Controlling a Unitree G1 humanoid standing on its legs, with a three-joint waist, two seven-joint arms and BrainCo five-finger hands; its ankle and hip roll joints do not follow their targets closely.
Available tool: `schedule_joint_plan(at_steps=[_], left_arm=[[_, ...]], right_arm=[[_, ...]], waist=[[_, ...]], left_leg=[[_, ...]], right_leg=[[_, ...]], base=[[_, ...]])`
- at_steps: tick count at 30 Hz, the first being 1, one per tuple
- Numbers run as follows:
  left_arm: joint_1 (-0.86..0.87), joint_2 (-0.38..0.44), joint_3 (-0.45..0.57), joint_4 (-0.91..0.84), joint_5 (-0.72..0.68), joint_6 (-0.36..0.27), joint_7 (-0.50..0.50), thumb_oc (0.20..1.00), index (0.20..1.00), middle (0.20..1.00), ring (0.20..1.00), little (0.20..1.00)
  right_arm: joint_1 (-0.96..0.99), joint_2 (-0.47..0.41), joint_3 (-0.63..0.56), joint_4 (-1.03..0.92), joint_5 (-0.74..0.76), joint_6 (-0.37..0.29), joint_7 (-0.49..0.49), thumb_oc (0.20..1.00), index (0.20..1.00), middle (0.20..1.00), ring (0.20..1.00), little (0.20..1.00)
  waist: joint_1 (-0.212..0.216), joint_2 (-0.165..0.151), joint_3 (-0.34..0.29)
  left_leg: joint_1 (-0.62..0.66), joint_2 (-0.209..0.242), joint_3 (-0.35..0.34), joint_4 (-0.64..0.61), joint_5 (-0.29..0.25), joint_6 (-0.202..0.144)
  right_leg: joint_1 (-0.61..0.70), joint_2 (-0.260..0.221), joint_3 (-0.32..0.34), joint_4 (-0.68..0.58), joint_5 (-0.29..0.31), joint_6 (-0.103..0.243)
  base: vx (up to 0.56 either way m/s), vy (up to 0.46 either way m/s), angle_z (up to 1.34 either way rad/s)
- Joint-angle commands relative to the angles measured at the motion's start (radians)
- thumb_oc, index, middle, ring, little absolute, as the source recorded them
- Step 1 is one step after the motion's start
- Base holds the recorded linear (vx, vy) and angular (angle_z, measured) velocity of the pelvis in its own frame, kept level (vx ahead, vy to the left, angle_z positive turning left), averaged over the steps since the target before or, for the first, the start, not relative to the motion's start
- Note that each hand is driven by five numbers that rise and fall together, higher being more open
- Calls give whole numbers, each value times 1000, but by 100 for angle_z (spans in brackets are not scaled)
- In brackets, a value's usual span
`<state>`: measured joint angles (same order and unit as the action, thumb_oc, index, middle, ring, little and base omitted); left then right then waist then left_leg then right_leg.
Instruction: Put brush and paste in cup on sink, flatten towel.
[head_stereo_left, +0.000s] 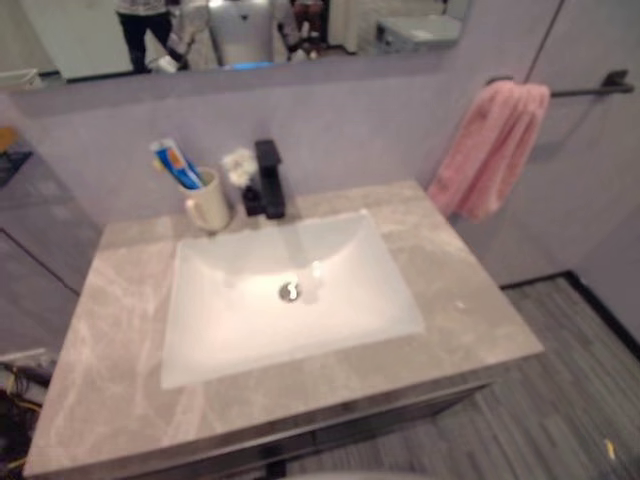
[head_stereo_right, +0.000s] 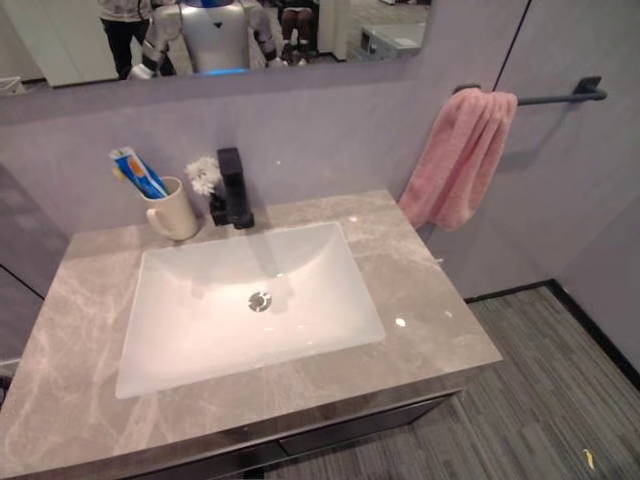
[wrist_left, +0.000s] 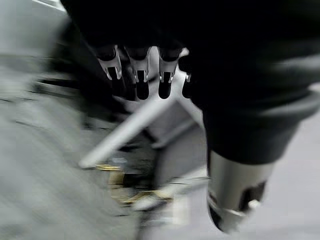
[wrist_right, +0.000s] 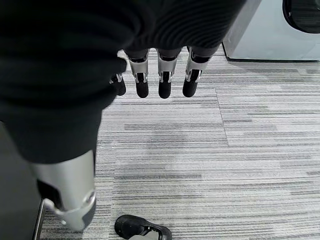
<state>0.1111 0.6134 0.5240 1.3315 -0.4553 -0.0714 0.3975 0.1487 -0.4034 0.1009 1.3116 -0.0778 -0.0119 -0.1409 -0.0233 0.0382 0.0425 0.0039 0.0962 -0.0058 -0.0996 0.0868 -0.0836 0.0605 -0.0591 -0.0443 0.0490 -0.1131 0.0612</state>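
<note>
A grey marbled tabletop (head_stereo_right: 420, 320) carries a white rectangular sink (head_stereo_right: 250, 300) with a black faucet (head_stereo_right: 232, 190) behind it. A pink towel (head_stereo_right: 458, 160) hangs bunched on the wall rail (head_stereo_right: 560, 97). Left of the faucet stands a cream cup (head_stereo_right: 175, 212) holding the brush and paste (head_stereo_right: 138, 172). The left hand (wrist_left: 142, 75) is swinging and the right hand (wrist_right: 160, 75) hangs relaxed, both with fingers straight, empty.
</note>
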Motion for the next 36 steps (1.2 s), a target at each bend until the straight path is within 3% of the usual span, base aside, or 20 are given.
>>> schedule_joint_plan(at_steps=[1,6,7,8,12,13,15,17,18,19,21,26,32,36], left_arm=[[-7,7,10,45,-10,23,-43,1000,1000,1000,1000,1000],[25,-133,-60,210,70,115,-171,1000,1000,1000,1000,1000],[24,-171,-141,213,169,127,-237,1000,1000,1000,1000,1000],[24,-171,-142,213,170,127,-238,1000,1000,1000,1000,1000],[-31,-253,-447,118,429,107,-330,1000,1000,1000,1000,1000],[-31,-253,-446,118,429,107,-330,1000,1000,1000,1000,1000],[-58,-273,-564,56,516,92,-310,1000,1000,1000,1000,1000],[-84,-294,-685,10,611,80,-302,1000,1000,1000,1000,1000],[-103,-300,-741,-18,645,72,-291,1000,1000,1000,1000,1000],[-103,-300,-741,-18,645,72,-291,1000,1000,1000,1000,1000],[-137,-311,-793,-39,660,58,-282,1000,1000,1000,1000,1000],[-159,-319,-858,-53,707,43,-272,1000,1000,1000,1000,1000],[-140,-325,-847,-22,720,42,-248,1000,1000,1000,1000,1000],[-133,-330,-845,-12,722,40,-249,1000,1000,1000,1000,1000]], right_arm=[[-33,-5,8,-3,3,-1,-26,1000,1000,1000,1000,1000],[-40,-1,20,-7,11,6,1,1000,1000,1000,1000,1000],[-41,-1,31,-3,-1,10,20,1000,1000,1000,1000,1000],[-40,-1,30,-3,-1,10,21,1000,1000,1000,1000,1000],[-53,1,81,-6,-41,11,46,1000,1000,1000,1000,1000],[-53,1,81,-6,-41,11,46,1000,1000,1000,1000,1000],[-71,7,111,-13,-52,5,44,1000,1000,1000,1000,1000],[-97,9,133,-19,-56,-1,33,1000,1000,1000,1000,1000],[-122,12,147,-26,-46,-8,23,1000,1000,1000,1000,1000],[-121,12,147,-26,-46,-8,23,1000,1000,1000,1000,1000],[-159,21,174,-31,-39,-19,14,1000,1000,1000,1000,1000],[-178,38,197,-51,-34,-25,-2,1000,1000,1000,1000,1000],[-186,51,234,-50,-73,-27,-9,1000,1000,1000,1000,1000],[-179,58,225,-25,-79,-22,-19,1000,1000,1000,1000,1000]], waist=[[-33,-44,18],[-52,-34,-4],[-60,-30,-9],[-58,-30,-10],[-71,-30,-5],[-72,-30,-6],[-74,-32,2],[-69,-31,15],[-64,-29,20],[-63,-29,22],[-50,-24,33],[-46,-13,31],[-25,-5,30],[-22,-10,26]], left_leg=[[-25,-20,-11,24,-42,57],[-6,-27,3,17,-64,73],[-6,-30,9,25,-71,78],[-7,-30,9,26,-72,78],[-48,-39,14,120,-113,86],[-50,-39,13,119,-112,86],[-60,-45,6,147,-128,91],[-69,-58,-22,175,-143,95],[-85,-80,-73,196,-150,96],[-81,-79,-72,198,-155,96],[-100,-137,-189,253,-184,98],[-92,-156,-201,269,-201,114],[-88,-172,-184,305,-237,131],[-82,-170,-174,321,-250,134]], right_leg=[[11,6,-51,59,-81,-55],[-2,1,-17,75,-84,-51],[-5,-1,-9,72,-80,-49],[-6,-1,-9,72,-80,-49],[-17,-4,26,59,-68,-47],[-19,-4,25,59,-67,-47],[-26,-2,48,58,-60,-47],[-30,2,76,50,-49,-45],[-40,7,101,35,-28,-44],[-35,7,101,34,-29,-44],[-49,20,153,23,-7,-40],[-42,26,189,7,6,-27],[-47,29,245,1,17,-18],[-30,29,242,-2,8,-17]], base=[[48,7,-2],[41,41,-13],[36,58,-23],[28,46,-23],[-11,32,-12],[-43,19,-19],[-44,17,-27],[-74,23,-23],[-59,23,-37],[-76,31,-63],[-65,45,-72],[-14,49,-46],[4,67,-22],[36,47,-18]])
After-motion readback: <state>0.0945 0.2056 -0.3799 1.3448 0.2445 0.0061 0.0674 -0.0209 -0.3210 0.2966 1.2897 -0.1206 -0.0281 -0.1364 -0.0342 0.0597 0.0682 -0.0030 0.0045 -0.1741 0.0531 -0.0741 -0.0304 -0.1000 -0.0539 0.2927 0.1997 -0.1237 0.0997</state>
